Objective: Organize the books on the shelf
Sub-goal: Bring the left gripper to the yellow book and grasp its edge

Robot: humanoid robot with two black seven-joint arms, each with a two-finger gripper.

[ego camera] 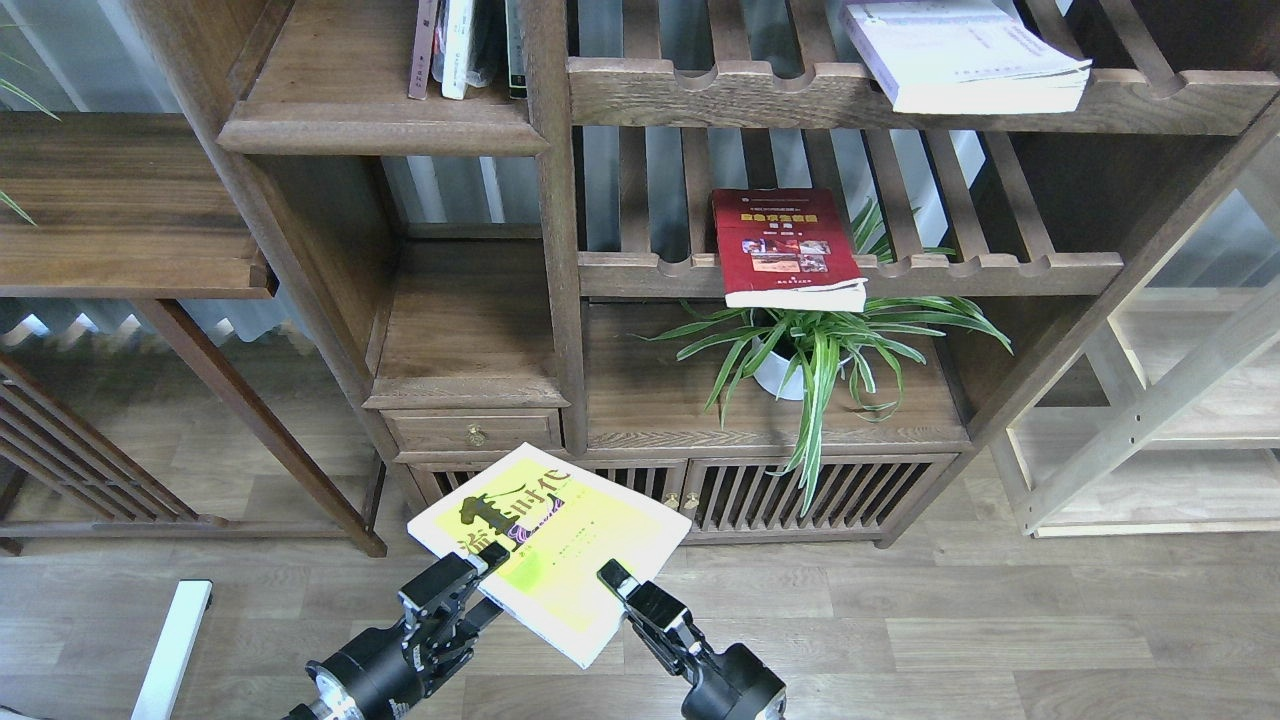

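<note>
The right gripper (612,578) was clamped on the near right edge of the yellow-green book (548,545), one finger lying dark across the cover, and carried it cover-up and tilted, low in front of the bookcase's slatted cabinet doors (800,495). The left gripper (478,563) sat at the book's near left edge with a finger over the cover; whether it actually pinched the book could not be told. The dark red book (785,247) lay flat on a slatted shelf above the potted plant (805,350), and the lavender-white book (960,55) lay on the slatted shelf higher up. The lower solid shelf (470,320) to the left stood bare. The hold looked risky: with the book gripped only along its near edge, the far end could sag or slip free during the lift.
</note>
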